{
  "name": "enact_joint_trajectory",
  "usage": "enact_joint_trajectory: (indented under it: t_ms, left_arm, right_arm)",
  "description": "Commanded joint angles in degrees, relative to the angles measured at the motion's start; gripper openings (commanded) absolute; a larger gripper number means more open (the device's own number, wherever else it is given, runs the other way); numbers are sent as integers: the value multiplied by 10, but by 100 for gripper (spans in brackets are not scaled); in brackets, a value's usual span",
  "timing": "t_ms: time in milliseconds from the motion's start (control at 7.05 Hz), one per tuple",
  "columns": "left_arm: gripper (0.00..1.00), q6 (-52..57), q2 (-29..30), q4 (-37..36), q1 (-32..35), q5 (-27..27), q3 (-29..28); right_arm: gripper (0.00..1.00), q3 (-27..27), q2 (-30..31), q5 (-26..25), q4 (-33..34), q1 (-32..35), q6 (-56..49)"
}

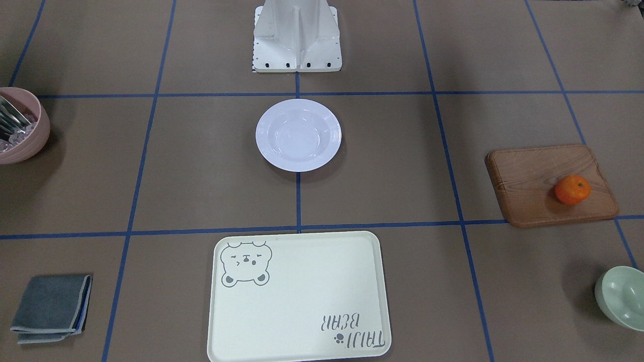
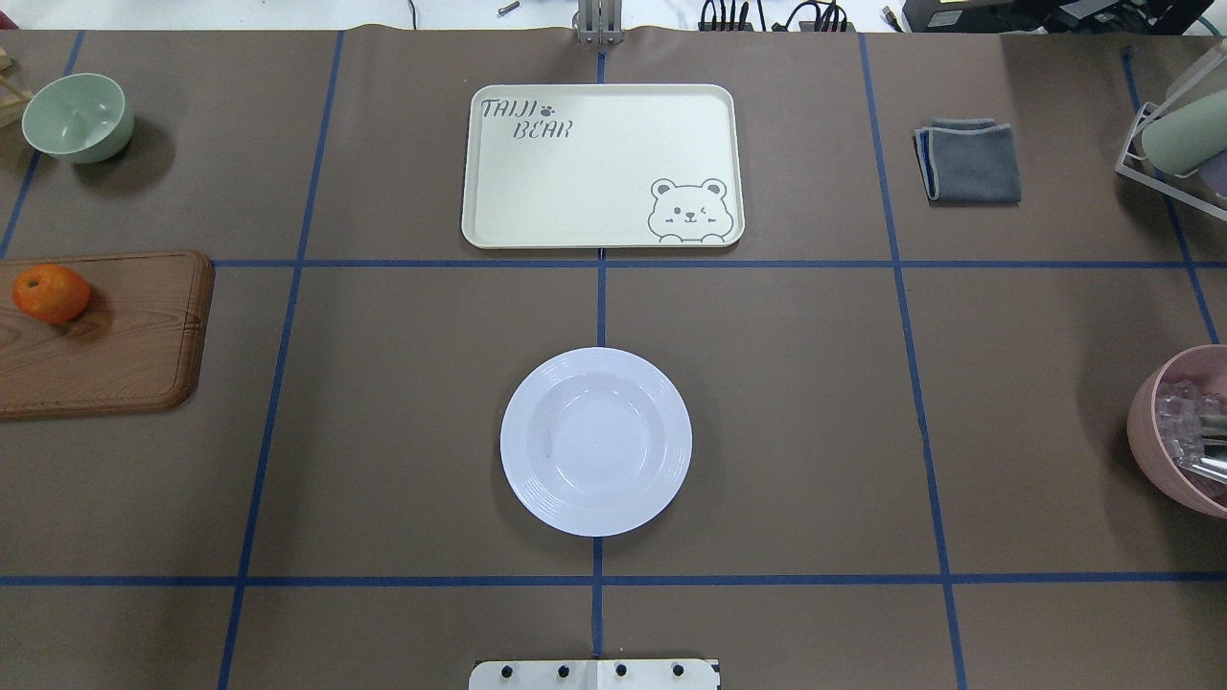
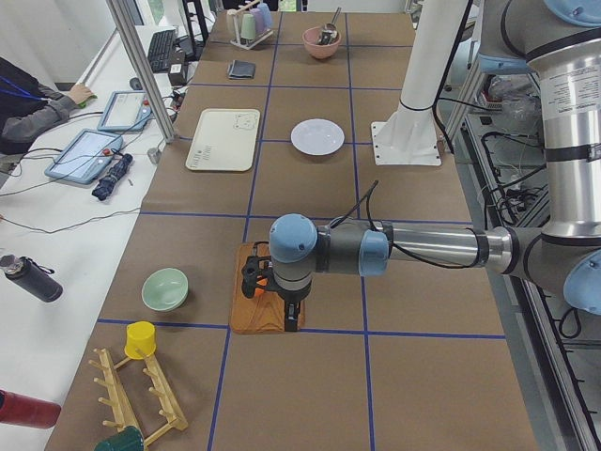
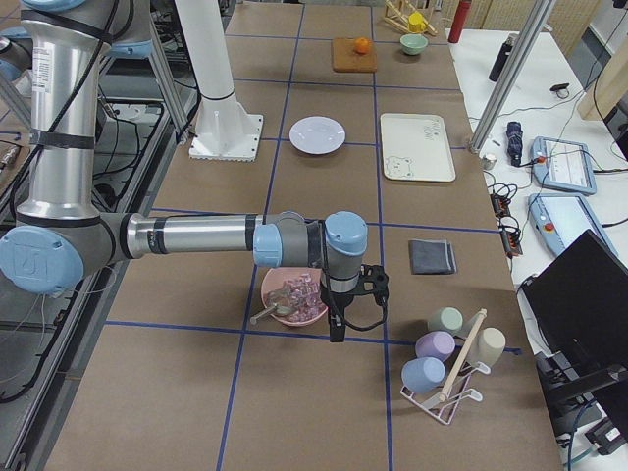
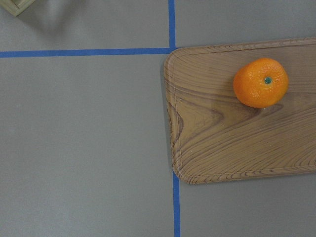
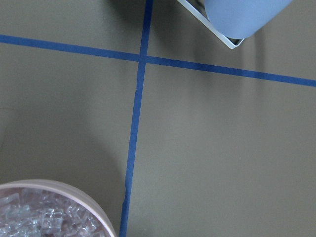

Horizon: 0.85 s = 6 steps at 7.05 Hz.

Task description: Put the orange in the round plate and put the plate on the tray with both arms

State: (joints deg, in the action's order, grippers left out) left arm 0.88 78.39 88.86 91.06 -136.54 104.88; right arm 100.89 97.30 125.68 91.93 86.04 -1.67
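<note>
The orange [image 1: 572, 189] lies on a brown wooden board [image 1: 533, 181] at the table's left end, and the left wrist view looks straight down on the orange [image 5: 260, 83]. The empty white round plate [image 2: 595, 441] sits mid-table in front of the robot base. Beyond it lies the cream tray [image 2: 594, 172], with nothing on it. My left gripper [image 3: 291, 319] hangs over the board near the orange. My right gripper [image 4: 339, 329] hangs beside the pink bowl [image 4: 292, 297]. Both show only in the side views, so I cannot tell whether they are open or shut.
A pale green bowl [image 2: 77, 115] stands at the far left and a folded grey cloth [image 2: 968, 158] at the far right. The pink bowl [image 2: 1184, 431] holds clear pieces. A rack with cups [image 4: 446, 363] stands beyond it. A person sits at the operators' desk.
</note>
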Motion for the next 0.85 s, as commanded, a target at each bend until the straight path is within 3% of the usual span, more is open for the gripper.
enact_joint_trajectory:
  t_ms: [0,426,709]
  left_arm:
    - [98,0,-1,1,0,1,2]
    - [98,0,4,3,0,2,4]
    - [98,-2,22,19,2,0,14]
  right_arm:
    - [100,0,-1,0,-1,0,0]
    - [100,18,-4,0,-1,0,-2]
    - [100,26,-38,-1,-1,0,-1]
